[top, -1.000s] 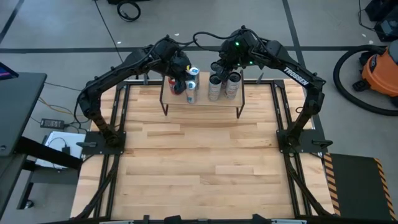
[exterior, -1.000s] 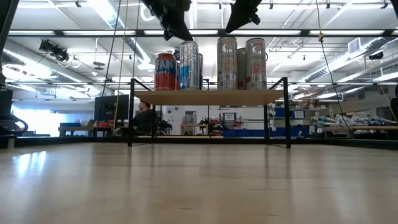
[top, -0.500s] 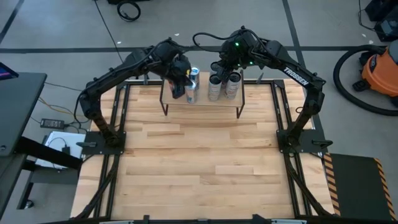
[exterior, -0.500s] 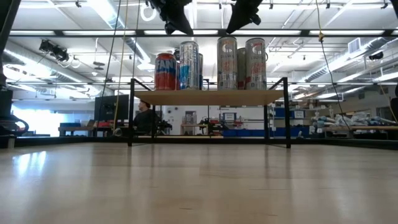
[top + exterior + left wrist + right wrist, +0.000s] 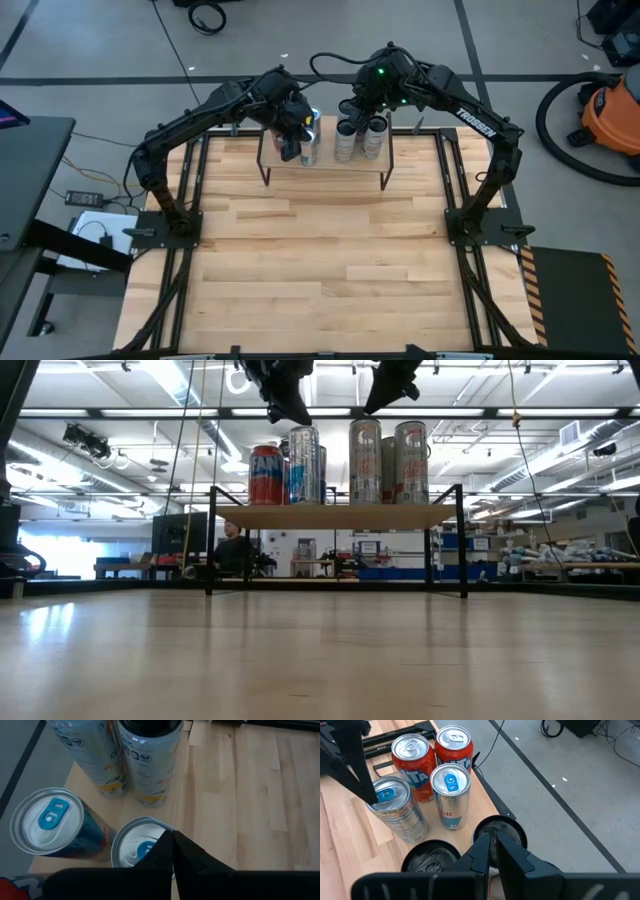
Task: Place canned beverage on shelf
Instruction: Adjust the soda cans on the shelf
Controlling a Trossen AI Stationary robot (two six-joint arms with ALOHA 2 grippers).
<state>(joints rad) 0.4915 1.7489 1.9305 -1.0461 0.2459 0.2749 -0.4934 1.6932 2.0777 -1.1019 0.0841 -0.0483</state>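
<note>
The shelf (image 5: pixel 330 166) stands at the table's far middle, a light board (image 5: pixel 335 516) on thin black legs. On its left half stand two red cans (image 5: pixel 265 475) and two silver-and-blue cans (image 5: pixel 303 465). On its right half stand tall silver cans (image 5: pixel 365 460) with dark tops (image 5: pixel 499 832). My left gripper (image 5: pixel 172 835) is shut and hovers at one silver-and-blue can's top. My right gripper (image 5: pixel 492 839) is shut with nothing in it, a little above the dark-topped cans. My left gripper's shut fingertips (image 5: pixel 370 795) slant down from the table's left, right over the top (image 5: pixel 137 847) of the nearer silver-and-blue can. Whether they touch it, I cannot tell. The can stands upright on the board.
The wooden table (image 5: pixel 320 260) lies bare in front of the shelf. Black frame rails (image 5: pixel 190 200) run along both table sides. An orange vacuum (image 5: pixel 610 105) and cables lie on the floor beyond the table.
My left arm has swung a little toward the table's right over the shelf's left cans and tipped further down, its fingers staying shut. The cans stand where they were.
</note>
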